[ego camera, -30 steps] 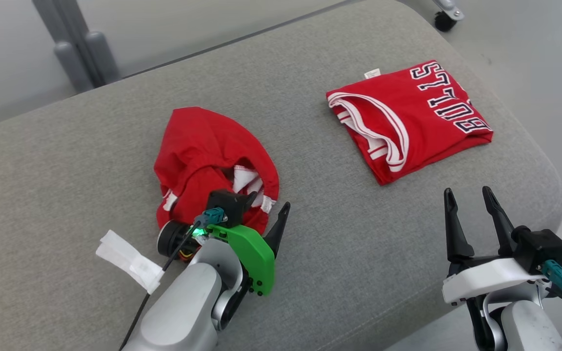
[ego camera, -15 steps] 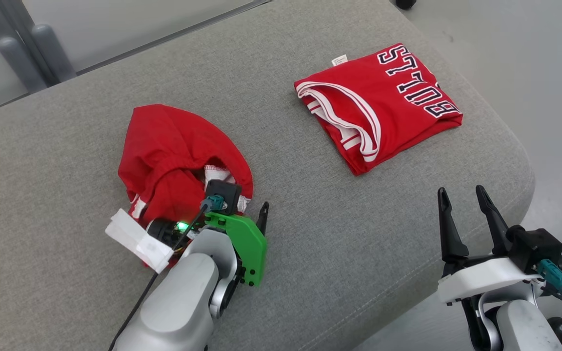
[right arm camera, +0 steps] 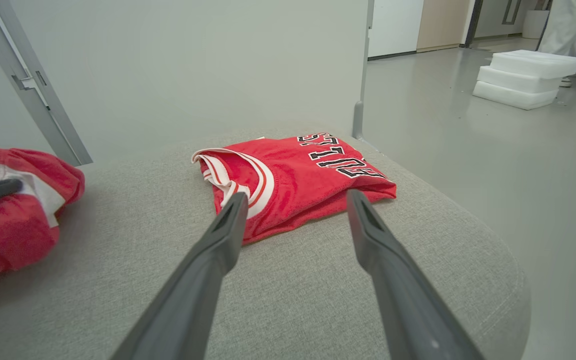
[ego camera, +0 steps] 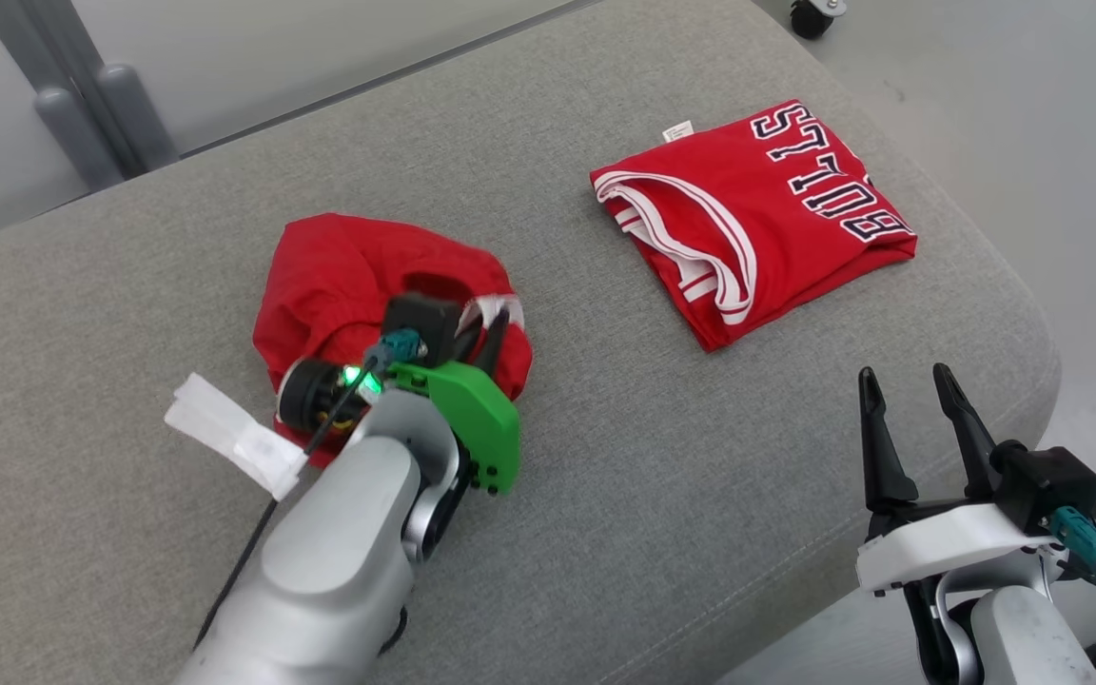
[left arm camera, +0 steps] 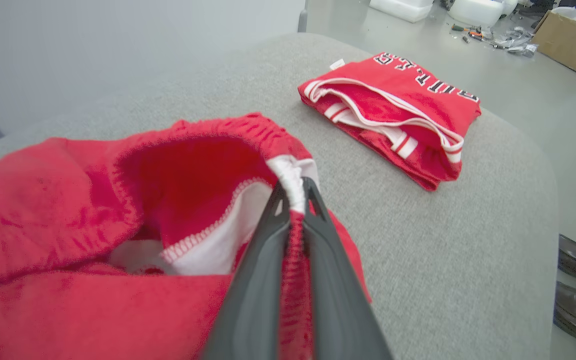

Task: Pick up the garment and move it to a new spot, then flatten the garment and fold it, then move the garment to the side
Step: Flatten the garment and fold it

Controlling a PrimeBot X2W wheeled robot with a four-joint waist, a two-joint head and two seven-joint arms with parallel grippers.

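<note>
Stretching across the head view is a grey upholstered cushion [ego camera: 624, 457] of coarse woven cloth, with rounded corners and a soft bulging edge. Around it lies a smooth, pale, glossy floor [ego camera: 1033, 114], and a plain pale wall [right arm camera: 193, 65] rises behind. White foam slabs [right arm camera: 523, 77] are stacked on the floor further off, and a cardboard box [left arm camera: 568, 32] stands among scattered clutter.

The crumpled red garment [ego camera: 339, 276], a soft knit with white ribbed trim, sits bunched in a rounded heap on the cushion's left part. The left tool [left arm camera: 295, 187] is pinched narrow on a fold of its white-edged hem. Well apart to the right, a folded red jersey [ego camera: 757, 219] lies flat and roughly square, with white-striped bands and black-and-white block lettering. The right tool [ego camera: 905, 374] hangs near the cushion's front right edge, fingers spread wide and holding nothing.
</note>
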